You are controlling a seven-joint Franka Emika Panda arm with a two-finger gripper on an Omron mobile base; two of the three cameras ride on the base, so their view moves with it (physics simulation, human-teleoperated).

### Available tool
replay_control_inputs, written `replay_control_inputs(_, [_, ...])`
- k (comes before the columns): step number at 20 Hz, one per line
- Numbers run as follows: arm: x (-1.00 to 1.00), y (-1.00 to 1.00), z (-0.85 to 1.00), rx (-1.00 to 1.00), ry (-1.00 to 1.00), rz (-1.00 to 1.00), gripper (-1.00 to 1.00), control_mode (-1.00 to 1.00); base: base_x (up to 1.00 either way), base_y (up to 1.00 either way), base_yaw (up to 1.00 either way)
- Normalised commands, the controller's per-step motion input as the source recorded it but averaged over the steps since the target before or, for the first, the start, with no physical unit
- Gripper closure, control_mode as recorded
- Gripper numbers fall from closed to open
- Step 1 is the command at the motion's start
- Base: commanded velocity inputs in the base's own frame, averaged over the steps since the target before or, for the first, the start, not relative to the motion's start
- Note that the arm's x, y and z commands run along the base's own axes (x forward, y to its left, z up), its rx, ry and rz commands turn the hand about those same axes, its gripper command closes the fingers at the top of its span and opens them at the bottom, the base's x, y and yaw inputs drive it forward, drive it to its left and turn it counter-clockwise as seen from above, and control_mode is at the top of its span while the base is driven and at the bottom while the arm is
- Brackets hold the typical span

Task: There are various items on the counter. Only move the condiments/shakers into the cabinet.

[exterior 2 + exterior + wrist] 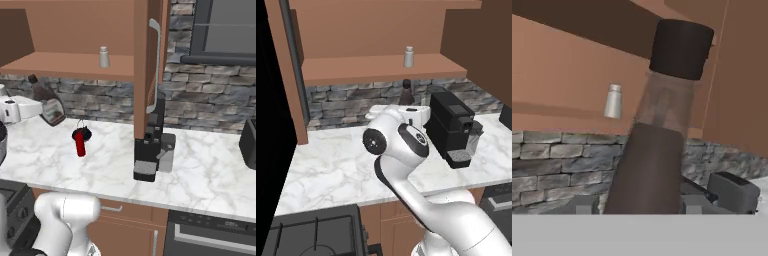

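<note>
My gripper (44, 107) is shut on the dark brown bottle (46, 102), held tilted above the counter (210, 170) at the left. In the hand view the bottle (657, 150) with its black cap rises between the fingertips (582, 205). From the left base view, its neck (406, 92) pokes up behind the arm. The pale shaker (408, 56) (104, 56) (613, 101) stands upright on the cabinet shelf (356, 67). The red bottle (80, 145) stands on the marble with the round black object (82, 133) right behind it.
A black coffee machine (453, 127) (152, 150) stands on the counter right of the arm. An open cabinet door (150, 60) hangs above it. A dark toaster (248, 136) sits far right. The stove top (311, 232) lies at the lower left.
</note>
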Motion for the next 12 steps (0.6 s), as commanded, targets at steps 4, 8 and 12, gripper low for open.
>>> replay_control_inputs(4, [-0.15, 0.00, 1.00, 0.20, 0.00, 0.22, 1.00, -1.00, 0.00, 0.00, 0.00])
replay_control_inputs(8, [-0.17, 0.00, 0.93, 0.15, 0.00, 0.11, 1.00, -1.00, 0.00, 0.00, 0.00])
replay_control_inputs(12, [-0.02, 0.00, 0.58, 0.05, 0.07, 0.09, 1.00, -1.00, 0.00, 0.00, 0.00])
